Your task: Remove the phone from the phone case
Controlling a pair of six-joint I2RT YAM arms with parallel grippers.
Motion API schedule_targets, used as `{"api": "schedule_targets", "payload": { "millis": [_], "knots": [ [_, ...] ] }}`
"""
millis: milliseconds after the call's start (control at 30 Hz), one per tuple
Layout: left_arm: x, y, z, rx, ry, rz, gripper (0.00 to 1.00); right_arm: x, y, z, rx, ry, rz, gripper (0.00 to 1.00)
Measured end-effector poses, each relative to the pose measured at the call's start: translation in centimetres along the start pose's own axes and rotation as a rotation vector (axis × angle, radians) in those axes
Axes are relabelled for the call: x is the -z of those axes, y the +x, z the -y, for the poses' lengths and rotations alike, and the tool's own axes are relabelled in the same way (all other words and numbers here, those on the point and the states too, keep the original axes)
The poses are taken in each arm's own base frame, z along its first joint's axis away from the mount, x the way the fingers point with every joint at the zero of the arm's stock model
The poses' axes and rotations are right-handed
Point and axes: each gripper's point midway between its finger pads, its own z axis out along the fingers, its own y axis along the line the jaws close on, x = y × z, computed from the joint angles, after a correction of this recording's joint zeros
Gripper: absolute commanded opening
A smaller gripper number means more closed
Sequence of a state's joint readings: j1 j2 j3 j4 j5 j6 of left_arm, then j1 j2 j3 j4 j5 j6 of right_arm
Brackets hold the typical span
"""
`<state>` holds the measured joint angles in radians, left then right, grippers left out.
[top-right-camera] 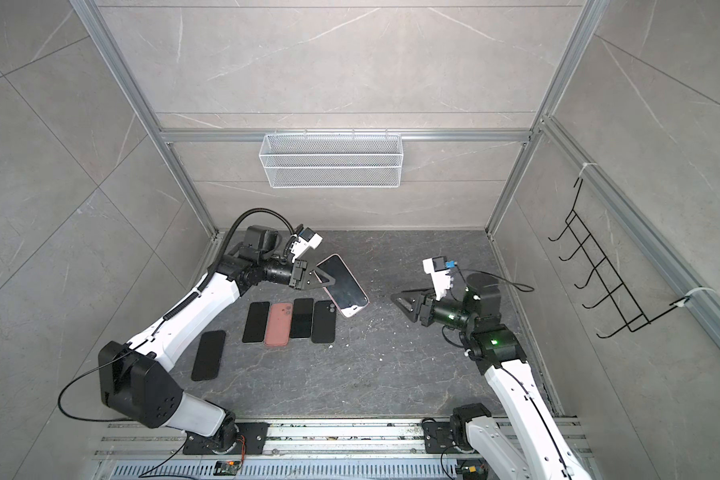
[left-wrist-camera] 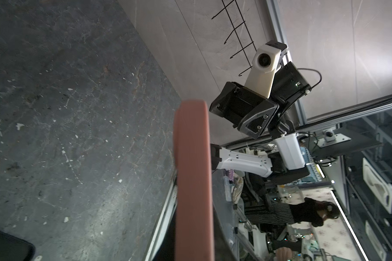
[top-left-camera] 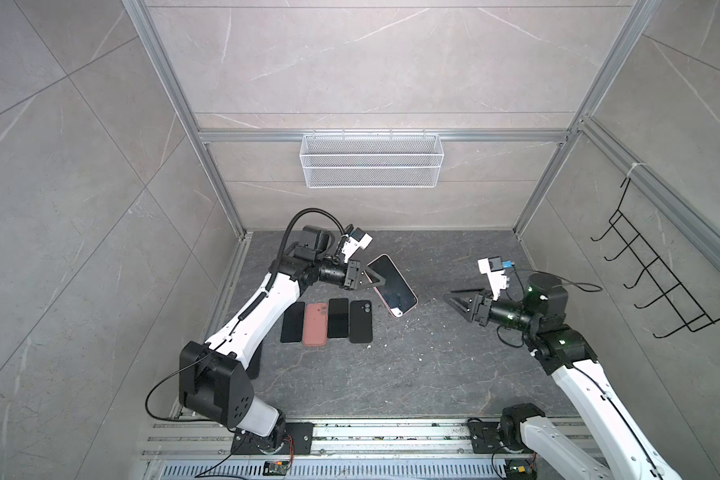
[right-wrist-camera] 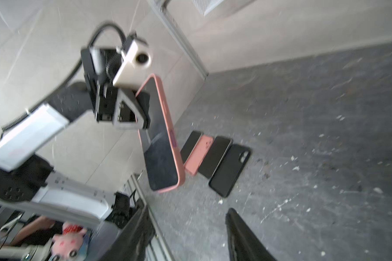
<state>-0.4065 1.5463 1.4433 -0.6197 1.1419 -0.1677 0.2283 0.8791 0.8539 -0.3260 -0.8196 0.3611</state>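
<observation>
— Pink phone case point(left-wrist-camera: 194, 180), edge-on, hard against the left wrist lens, blurred. Where does it sit?
— Off the counter point(top-left-camera: 433, 374), with the left tool point(top-left-camera: 383, 283) clamped across it by one long edge. One finger lies over the glass in both top views. The phone point(top-left-camera: 395, 289) sits in the case, dark screen up, tilted, one end lower, near the row.
— Row?
— Four flat on the counter, side by side: dark handset point(top-left-camera: 292, 322), spare pink case point(top-left-camera: 315, 324) back up, second dark handset point(top-left-camera: 337, 318), black case point(top-left-camera: 360, 321) back up, camera cutout showing. Apart from them, a fifth dark handset point(top-right-camera: 208, 355) beside the left arm, in a top view.
— And the right tool point(top-left-camera: 447, 294)?
— Well right of the held phone, touching no object, tips pointing toward it. Its fingers point(right-wrist-camera: 235, 228) stand apart in the right wrist view.
— Back wall?
— White wire basket point(top-left-camera: 371, 166) hung on the rail, above the counter. Counter is dark stone-look with pale flecks scattered. Right wrist view is smeared, but case colour and screen read fine.
</observation>
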Motion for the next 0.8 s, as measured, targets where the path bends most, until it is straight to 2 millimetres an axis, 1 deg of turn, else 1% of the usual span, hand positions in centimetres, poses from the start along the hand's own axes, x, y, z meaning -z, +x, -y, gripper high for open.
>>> {"api": "schedule_targets", "payload": {
  "millis": [33,133,200,367,467,533,633,700,800],
  "knots": [
    [-0.1,0.2,-0.1,-0.023,-0.008,-0.022,0.00,-0.9,1.2,-0.5,0.009,-0.005,-0.065,0.55],
    [-0.2,1.1,-0.3,-0.075,-0.026,-0.076,0.00,-2.8,4.1,-2.3,0.072,-0.030,-0.222,0.54],
    [-0.4,1.8,-0.3,-0.094,-0.031,-0.109,0.00,-3.2,5.2,-2.6,0.124,-0.021,-0.281,0.52],
    [-0.8,3.3,0.0,-0.138,-0.033,-0.167,0.00,-3.1,6.4,-1.6,0.272,0.030,-0.363,0.48],
    [-1.1,3.8,0.2,-0.165,-0.026,-0.189,0.00,-3.2,7.1,-1.3,0.369,0.017,-0.414,0.45],
    [-1.5,4.2,0.6,-0.183,-0.015,-0.204,0.00,-3.6,7.3,-1.1,0.417,-0.009,-0.459,0.43],
    [-1.9,4.5,0.9,-0.208,-0.005,-0.217,0.00,-4.5,7.5,-1.3,0.466,-0.067,-0.508,0.40],
    [-2.0,4.7,1.1,-0.222,-0.001,-0.222,0.00,-4.9,7.9,-1.8,0.496,-0.119,-0.528,0.39],
    [-2.1,4.9,1.5,-0.231,0.007,-0.225,0.00,-4.8,8.3,-3.0,0.535,-0.190,-0.527,0.38]
  ]
}}
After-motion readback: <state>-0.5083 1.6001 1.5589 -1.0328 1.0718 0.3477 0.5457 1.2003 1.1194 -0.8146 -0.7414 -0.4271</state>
